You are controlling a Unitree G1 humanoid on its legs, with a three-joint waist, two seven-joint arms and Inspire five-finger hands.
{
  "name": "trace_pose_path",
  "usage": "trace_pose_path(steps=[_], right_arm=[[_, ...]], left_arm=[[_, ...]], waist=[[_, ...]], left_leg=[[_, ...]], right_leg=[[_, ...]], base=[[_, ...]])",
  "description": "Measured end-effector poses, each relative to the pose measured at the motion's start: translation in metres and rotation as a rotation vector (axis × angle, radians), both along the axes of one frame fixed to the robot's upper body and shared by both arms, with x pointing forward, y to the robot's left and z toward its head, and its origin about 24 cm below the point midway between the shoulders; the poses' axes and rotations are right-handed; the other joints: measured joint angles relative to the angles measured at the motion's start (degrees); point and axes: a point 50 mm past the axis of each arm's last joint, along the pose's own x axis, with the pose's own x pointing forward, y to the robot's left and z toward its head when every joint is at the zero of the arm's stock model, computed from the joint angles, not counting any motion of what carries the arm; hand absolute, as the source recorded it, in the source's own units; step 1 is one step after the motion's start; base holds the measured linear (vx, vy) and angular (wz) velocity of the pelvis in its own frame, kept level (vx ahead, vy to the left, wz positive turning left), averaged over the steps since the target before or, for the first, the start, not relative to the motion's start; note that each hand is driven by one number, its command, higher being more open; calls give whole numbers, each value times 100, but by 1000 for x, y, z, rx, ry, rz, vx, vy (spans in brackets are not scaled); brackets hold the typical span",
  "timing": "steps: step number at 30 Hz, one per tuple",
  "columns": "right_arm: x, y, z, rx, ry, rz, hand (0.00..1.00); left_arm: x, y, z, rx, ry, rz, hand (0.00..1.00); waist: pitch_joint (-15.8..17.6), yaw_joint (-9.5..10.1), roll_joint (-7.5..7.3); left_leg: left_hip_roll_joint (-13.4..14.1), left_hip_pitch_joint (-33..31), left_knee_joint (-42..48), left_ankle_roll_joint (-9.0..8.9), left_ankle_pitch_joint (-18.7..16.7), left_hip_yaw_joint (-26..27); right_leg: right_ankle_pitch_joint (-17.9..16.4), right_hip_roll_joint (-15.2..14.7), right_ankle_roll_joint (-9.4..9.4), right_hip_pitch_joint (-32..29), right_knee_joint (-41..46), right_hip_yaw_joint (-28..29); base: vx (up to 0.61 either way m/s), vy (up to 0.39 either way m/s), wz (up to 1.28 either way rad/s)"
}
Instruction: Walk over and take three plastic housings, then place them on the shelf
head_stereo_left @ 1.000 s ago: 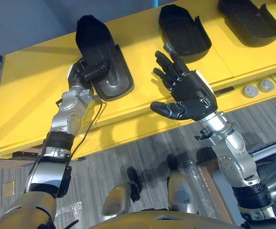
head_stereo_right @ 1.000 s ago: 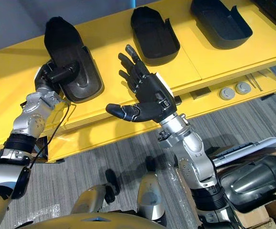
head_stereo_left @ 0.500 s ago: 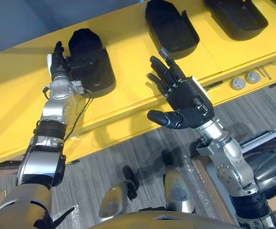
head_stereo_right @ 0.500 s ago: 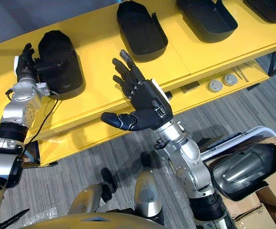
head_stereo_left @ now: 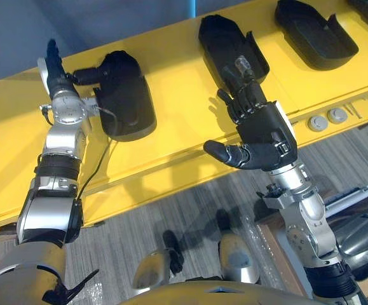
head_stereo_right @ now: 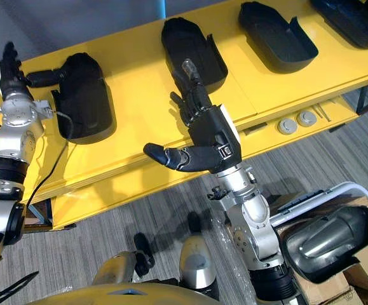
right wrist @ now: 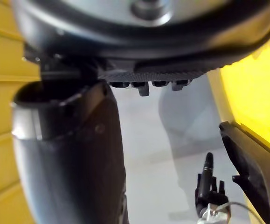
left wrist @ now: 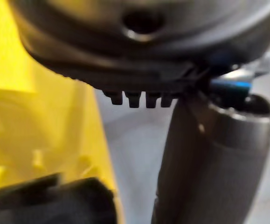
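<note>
Several black plastic housings lie on the yellow shelf (head_stereo_left: 171, 127). The left housing (head_stereo_left: 128, 95) rests flat, hollow side up. My left hand (head_stereo_left: 56, 73) stands just left of it, open with straight fingers, and its thumb (head_stereo_left: 85, 77) reaches to the housing's far end. The middle housing (head_stereo_left: 231, 43) lies hollow side up behind my right hand (head_stereo_left: 263, 130), which hovers open and empty over the shelf's front edge with its thumb (head_stereo_right: 164, 154) spread out. Another housing (head_stereo_left: 314, 33) lies to the right, and a further one (head_stereo_right: 349, 13) sits at the far right corner.
Two round grey discs (head_stereo_left: 327, 117) and small tools lie on the lower ledge at the right. A cardboard box with a dark housing (head_stereo_right: 327, 235) on it stands on the grey carpet at the lower right. Bare shelf surface lies between the housings.
My left hand has let go of the left housing, which went from tilted in its grasp to lying flat. The hand moved left, fingers straightened. The camera has shifted.
</note>
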Motion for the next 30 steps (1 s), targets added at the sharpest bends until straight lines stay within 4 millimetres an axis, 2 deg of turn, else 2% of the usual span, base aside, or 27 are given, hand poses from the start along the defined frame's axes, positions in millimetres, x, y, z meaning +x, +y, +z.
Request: trace_pose_path(steps=[1, 2, 3, 4, 5, 6, 7, 8, 9, 10, 12, 13, 16, 17, 18, 20, 21, 23, 24, 27, 30], right_arm=[[1, 0, 0, 1, 1, -30, 100], [2, 0, 1, -11, -3, -45, 100], [3, 1, 0, -33, -1, -71, 100], [4, 1, -2, -35, 7, -80, 100], [5, 1, -5, -35, 24, -100, 100], [6, 0, -6, -43, 26, -129, 100], [6, 1, -7, -41, 29, -138, 100], [7, 1, -7, -29, 33, -148, 100], [7, 2, -8, -20, 43, -150, 100], [7, 3, -9, -22, 46, -149, 100], [7, 9, -13, -47, 68, -125, 100], [7, 10, -14, -51, 78, -116, 100], [6, 29, -27, -92, 115, -36, 100], [5, 34, -30, -93, 126, -13, 100], [1, 47, -37, -124, 138, 30, 100], [-3, 59, -42, -165, 139, 85, 100], [-8, 66, -45, -190, 136, 151, 100], [-11, 67, -48, -215, 136, 188, 100], [-12, 63, -50, -257, 136, 201, 100], [-12, 56, -52, -286, 134, 198, 100], [-14, 43, -55, -302, 153, 170, 100]], left_arm=[[-8, -7, 18, 5, -120, -53, 100], [-15, -11, 27, 6, -186, -81, 100], [-31, -16, 38, -8, -310, -154, 100], [-40, -20, 42, -22, -370, -205, 100], [-61, -28, 44, -37, -464, -290, 100], [-83, -35, 41, -56, -550, -363, 100], [-95, -38, 37, -74, -592, -396, 100], [-117, -43, 28, -101, -656, -430, 100], [-139, -44, 17, -126, -697, -440, 100], [-148, -44, 11, -135, -704, -437, 100], [-177, -39, -15, -163, -680, -387, 100], [-182, -37, -21, -163, -664, -367, 100], [-202, -25, -53, -195, -577, -218, 100], [-205, -23, -58, -214, -564, -188, 100], [-209, -17, -74, -265, -518, -107, 100], [-213, -11, -92, -311, -449, -24, 100], [-218, -8, -111, -331, -351, 49, 100], [-224, -7, -128, -360, -260, 90, 100], [-233, -4, -146, -388, -170, 138, 100], [-243, 0, -156, -405, -127, 170, 100], [-245, 2, -156, -395, -132, 168, 100]], waist=[[-44, 44, 0], [-59, 53, -1], [-168, 91, 18], [-238, 111, 38], [-397, 151, 88], [-525, 214, 175], [-600, 249, 217], [-688, 356, 278], [-802, 453, 295], [-859, 502, 290], [-1032, 689, 219], [-1064, 747, 185], [-1209, 1038, -61], [-1239, 1075, -109], [-1302, 1145, -206], [-1354, 1172, -287], [-1398, 1218, -360], [-1427, 1288, -408], [-1460, 1303, -470], [-1485, 1314, -563], [-1479, 1411, -628]], left_leg=[[0, 29, -8, 0, 0, -29], [-4, 65, -29, 0, 0, -41], [-14, 134, -97, -6, 9, -46], [-18, 167, -126, -7, 9, -58], [-14, 235, -201, -11, 12, -93], [-2, 304, -247, -12, 11, -149], [-9, 338, -284, -17, 15, -186], [-19, 433, -322, -20, 16, -240], [-44, 489, -369, -30, 28, -332], [-55, 503, -389, -32, 42, -385], [-71, 504, -456, -61, 101, -611], [-74, 514, -496, -76, 129, -660], [-89, 569, -782, -102, 303, -845], [-92, 578, -829, -116, 330, -863], [-101, 579, -908, -117, 396, -922], [-115, 579, -1000, -113, 449, -963], [-134, 572, -1055, -111, 485, -996], [-153, 565, -1087, -104, 499, -1025], [-189, 551, -1090, -95, 502, -1098], [-215, 528, -1083, -95, 502, -1169], [-248, 463, -1059, -85, 494, -1239]], right_leg=[[-1, 1, -2, 58, -22, -33], [-6, 1, -9, 97, -33, -52], [-18, -3, -26, 147, -59, -88], [-18, -5, -27, 190, -87, -126], [-23, -6, -30, 273, -136, -188], [-36, -6, -44, 362, -154, -292], [-40, -8, -45, 402, -172, -358], [-56, -13, -40, 535, -220, -454], [-101, -30, -35, 657, -270, -571], [-105, -36, -35, 714, -314, -637], [-167, -38, -45, 824, -335, -886], [-183, -38, -59, 847, -341, -951], [-263, -27, -92, 881, -374, -1182], [-264, -28, -93, 883, -390, -1209], [-265, -32, -93, 890, -401, -1274], [-266, -42, -93, 885, -398, -1326], [-267, -57, -91, 874, -394, -1383], [-273, -91, -81, 869, -391, -1421], [-306, -106, -43, 880, -370, -1491], [-369, -142, -25, 872, -290, -1564], [-389, -186, -2, 866, -238, -1643]], base=[[25, 4, 11], [22, 5, 6], [23, 5, 4], [44, 3, 6], [67, -2, 14], [69, -3, 19], [69, 6, 23], [46, 9, 29], [34, 10, 32], [2, -13, 45], [-25, -30, 48], [-51, -36, 47], [-65, -41, 36], [-37, -23, 22], [-25, -9, 21], [-16, -4, 18], [4, 4, 12], [24, 19, 15], [39, 19, 21], [40, 16, 19], [51, 22, 16]])
